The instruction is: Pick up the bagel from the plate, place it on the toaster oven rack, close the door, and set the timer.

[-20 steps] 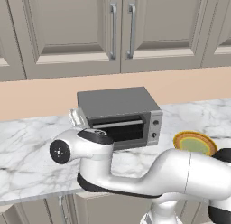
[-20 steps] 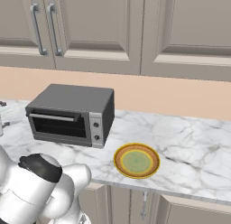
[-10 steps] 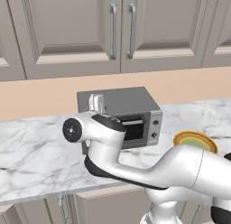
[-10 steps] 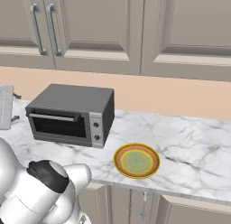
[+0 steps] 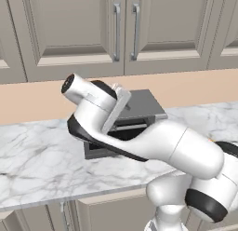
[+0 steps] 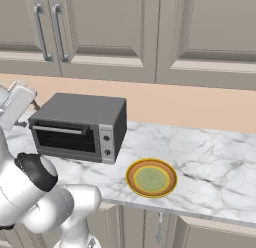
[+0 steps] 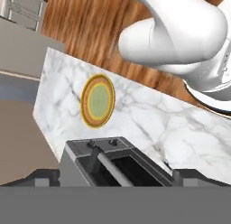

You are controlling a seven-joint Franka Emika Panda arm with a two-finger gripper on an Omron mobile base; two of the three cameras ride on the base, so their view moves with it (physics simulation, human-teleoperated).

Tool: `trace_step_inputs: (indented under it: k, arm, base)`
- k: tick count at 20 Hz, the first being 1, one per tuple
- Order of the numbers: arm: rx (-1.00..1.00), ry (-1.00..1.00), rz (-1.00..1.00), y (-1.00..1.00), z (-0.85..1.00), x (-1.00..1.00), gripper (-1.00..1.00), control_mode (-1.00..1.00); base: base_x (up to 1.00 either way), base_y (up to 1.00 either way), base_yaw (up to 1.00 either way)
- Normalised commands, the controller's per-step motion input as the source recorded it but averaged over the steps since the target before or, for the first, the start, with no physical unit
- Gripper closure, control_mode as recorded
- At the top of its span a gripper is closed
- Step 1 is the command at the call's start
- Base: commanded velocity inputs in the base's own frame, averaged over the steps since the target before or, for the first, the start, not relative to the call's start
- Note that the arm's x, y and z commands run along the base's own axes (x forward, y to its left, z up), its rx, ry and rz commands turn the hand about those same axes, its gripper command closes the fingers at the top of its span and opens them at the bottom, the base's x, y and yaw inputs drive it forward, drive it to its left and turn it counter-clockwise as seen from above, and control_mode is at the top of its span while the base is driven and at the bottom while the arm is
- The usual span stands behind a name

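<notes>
Right base view shows the plate bare; gripper fingers spread apart above the door.

We log a home kitchen: beige panelled cabinet doors with bar handles, marble countertop, toaster oven against a peach backsplash, wood floor

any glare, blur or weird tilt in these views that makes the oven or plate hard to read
Right base view: even, flat light; the plate and the toaster oven are sharp, with no visible shadows beneath them. Left base view: the arm hides most of the oven. Hand view: strongly rolled, so the counter slants; the plate is foreshortened to an oval; no glare.
</notes>
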Motion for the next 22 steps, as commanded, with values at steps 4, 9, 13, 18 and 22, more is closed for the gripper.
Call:
trace_step_inputs:
  k: [4, 9, 13, 18, 22]
  arm:
    - [0.44, -0.16, -0.27, -1.0, -0.02, -0.27, -1.0, -1.0]
    - [0.39, -0.19, -0.14, -1.0, -0.07, -0.34, -1.0, -1.0]
    - [0.23, -0.06, -0.11, -1.0, -0.01, -0.01, -1.0, -1.0]
    - [0.04, -0.03, -0.07, -0.81, -0.17, 0.0, -1.0, -1.0]
    - [0.03, -0.08, -0.01, -0.57, -0.43, -0.03, -1.0, -1.0]
  base:
    - [0.0, 0.0, 0.0]
    - [0.0, 0.0, 0.0]
    - [0.0, 0.0, 0.0]
    - [0.0, 0.0, 0.0]
    - [0.0, 0.0, 0.0]
